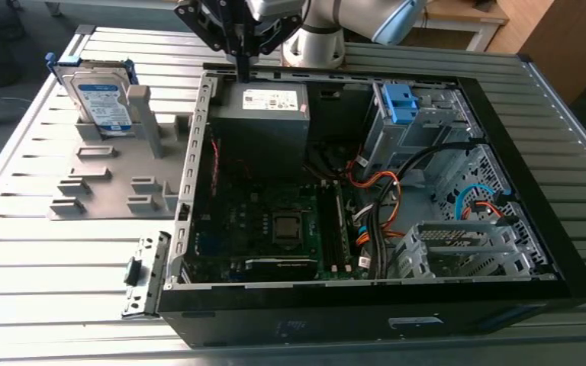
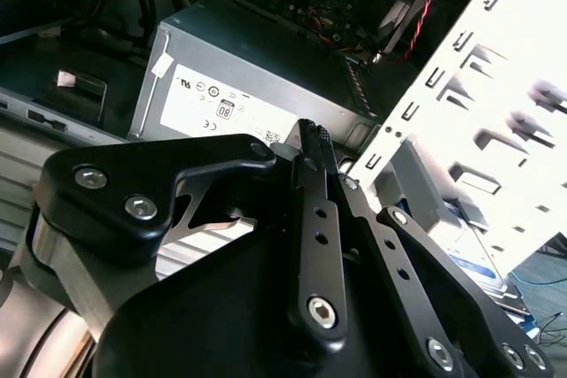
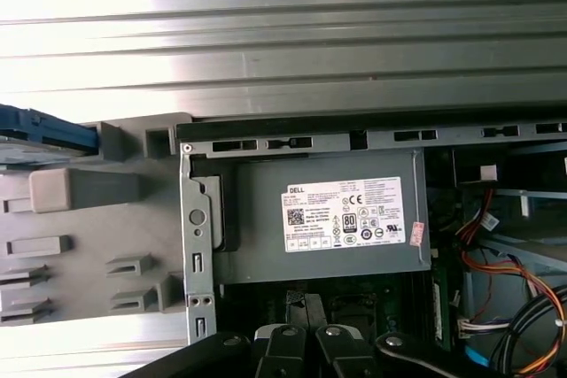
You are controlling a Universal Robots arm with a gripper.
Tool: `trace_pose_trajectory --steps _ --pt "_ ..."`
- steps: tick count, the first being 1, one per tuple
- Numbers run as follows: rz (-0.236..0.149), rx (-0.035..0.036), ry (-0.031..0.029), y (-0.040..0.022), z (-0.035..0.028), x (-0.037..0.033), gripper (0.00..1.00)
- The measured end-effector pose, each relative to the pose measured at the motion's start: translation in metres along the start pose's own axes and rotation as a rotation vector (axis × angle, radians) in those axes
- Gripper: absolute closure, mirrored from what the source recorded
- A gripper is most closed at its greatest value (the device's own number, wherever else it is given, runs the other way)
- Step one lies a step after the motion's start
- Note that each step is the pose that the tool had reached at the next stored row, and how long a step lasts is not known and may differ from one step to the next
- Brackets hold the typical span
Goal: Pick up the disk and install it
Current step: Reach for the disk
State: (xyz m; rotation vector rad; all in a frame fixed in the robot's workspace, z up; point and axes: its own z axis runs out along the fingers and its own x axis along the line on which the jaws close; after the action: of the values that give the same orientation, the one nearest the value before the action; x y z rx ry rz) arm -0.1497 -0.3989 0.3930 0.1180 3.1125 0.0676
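Observation:
The disk (image 1: 103, 95), a silver-grey drive with a blue-and-white label in a blue carrier, stands upright in a slot of the grey holder (image 1: 100, 179) at the exterior view's left, outside the computer case. Its blue edge (image 3: 44, 130) also appears in the first wrist view. My gripper (image 1: 242, 70) hangs over the case's back edge, above the grey power supply box, well to the right of the disk. Its black fingers (image 2: 312, 143) are pressed together with nothing between them.
The open black computer case (image 1: 578, 259) lies on a slatted metal table (image 1: 49, 267). Inside are a grey power supply box with a white sticker (image 1: 262, 114), a blue plastic clip (image 1: 398, 103) on the drive cage, the motherboard (image 1: 272, 229) and orange and black cables (image 1: 384, 206).

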Motion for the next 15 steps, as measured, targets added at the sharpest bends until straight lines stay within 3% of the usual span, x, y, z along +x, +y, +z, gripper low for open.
trace_pose_trajectory --steps 15 --pt "0.0 0.0 0.0 -0.0006 -0.0002 0.0083 0.89"
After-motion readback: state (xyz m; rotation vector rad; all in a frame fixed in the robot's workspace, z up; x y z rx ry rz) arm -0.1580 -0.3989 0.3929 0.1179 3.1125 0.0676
